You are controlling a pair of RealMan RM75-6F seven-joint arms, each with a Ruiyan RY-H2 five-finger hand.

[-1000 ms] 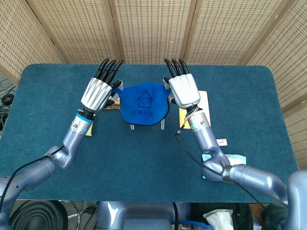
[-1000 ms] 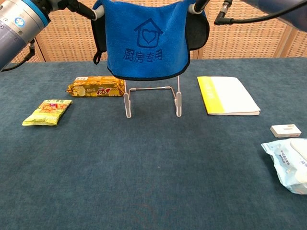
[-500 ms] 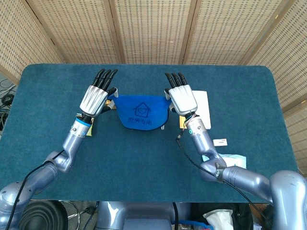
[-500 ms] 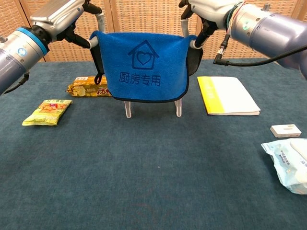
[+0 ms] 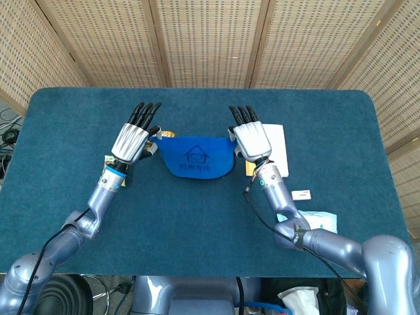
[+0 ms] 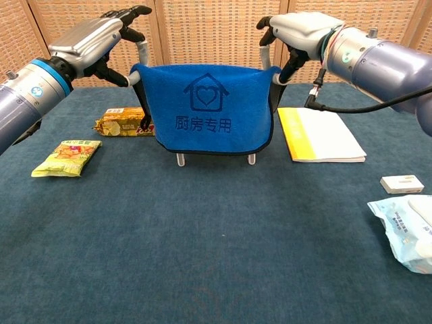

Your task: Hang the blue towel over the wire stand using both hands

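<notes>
The blue towel (image 6: 206, 111) with a house-and-heart print drapes over the wire stand, and only the stand's feet (image 6: 179, 160) show below its hem. In the head view the towel (image 5: 197, 156) lies mid-table between both hands. My left hand (image 6: 94, 40) pinches the towel's top left corner, with the other fingers stretched out. At the top right corner my right hand (image 6: 304, 27) pinches the towel the same way. Seen from the head camera, the left hand (image 5: 133, 138) and right hand (image 5: 251, 138) flank the towel, backs up.
A brown snack bar (image 6: 121, 123) lies behind the stand's left side, and a yellow snack packet (image 6: 67, 156) sits further left. A yellow-and-white booklet (image 6: 320, 135) lies to the right, with a small white box (image 6: 402, 183) and a tissue pack (image 6: 405, 226) near the right edge.
Both hands have come down with the towel. It hung well above the stand a second ago; now it covers the stand's top bar down to the feet.
</notes>
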